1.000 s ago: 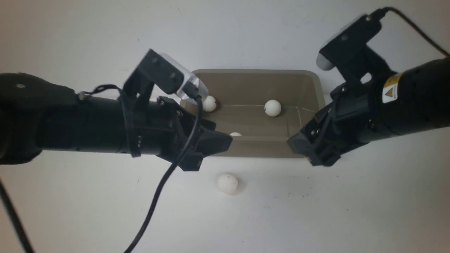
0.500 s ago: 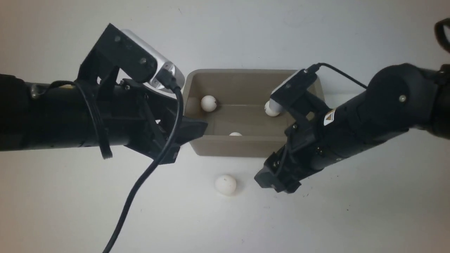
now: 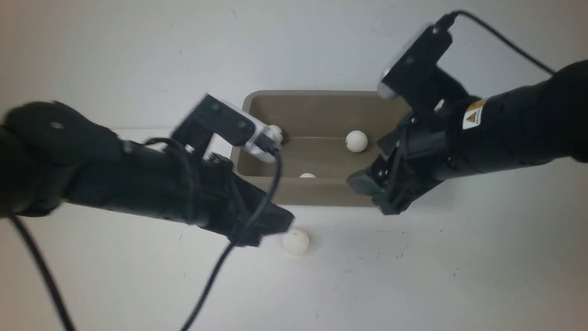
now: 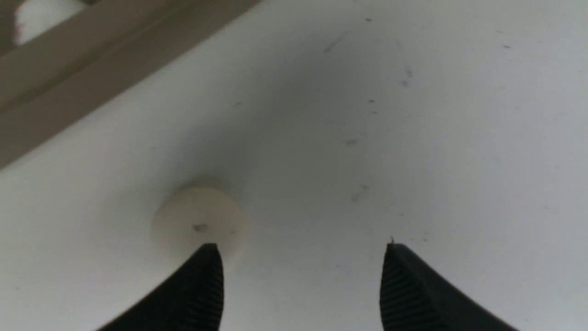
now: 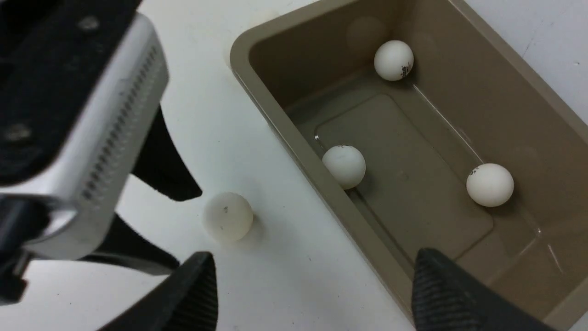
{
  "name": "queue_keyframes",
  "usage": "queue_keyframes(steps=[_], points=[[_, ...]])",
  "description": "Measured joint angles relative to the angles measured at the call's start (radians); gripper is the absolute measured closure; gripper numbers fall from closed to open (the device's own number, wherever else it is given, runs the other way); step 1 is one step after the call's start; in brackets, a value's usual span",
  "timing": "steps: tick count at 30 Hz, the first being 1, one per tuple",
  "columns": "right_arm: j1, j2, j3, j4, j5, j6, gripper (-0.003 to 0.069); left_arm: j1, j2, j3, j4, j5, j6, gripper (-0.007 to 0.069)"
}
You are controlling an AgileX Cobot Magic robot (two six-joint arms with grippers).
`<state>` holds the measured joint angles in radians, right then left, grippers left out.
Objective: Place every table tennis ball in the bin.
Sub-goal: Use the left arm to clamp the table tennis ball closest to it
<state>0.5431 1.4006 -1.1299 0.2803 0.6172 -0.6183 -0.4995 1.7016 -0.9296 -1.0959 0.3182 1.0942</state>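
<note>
The left tool (image 4: 298, 248), jaws apart, grips nothing; a small matte white table tennis ball (image 4: 197, 220) sits just ahead of one fingertip on the white counter (image 4: 413, 115). The right tool (image 5: 314, 257), jaws wide and empty, hangs over the taupe rectangular plastic bin (image 5: 482, 87), with three white balls (image 5: 344, 166) inside.

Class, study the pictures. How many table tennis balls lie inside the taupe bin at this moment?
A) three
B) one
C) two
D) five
A: the right wrist view shows three balls on the floor of the bin, while a fourth ball lies outside it on the table.
</note>
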Motion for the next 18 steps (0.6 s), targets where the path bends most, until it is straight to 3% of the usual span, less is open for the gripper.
queue_keyframes(steps=[18], points=[[0.000, 0.000, 0.000, 0.000, -0.010, -0.001, 0.0144, 0.000, 0.047, -0.001, -0.106, -0.095, 0.006, 0.0208]])
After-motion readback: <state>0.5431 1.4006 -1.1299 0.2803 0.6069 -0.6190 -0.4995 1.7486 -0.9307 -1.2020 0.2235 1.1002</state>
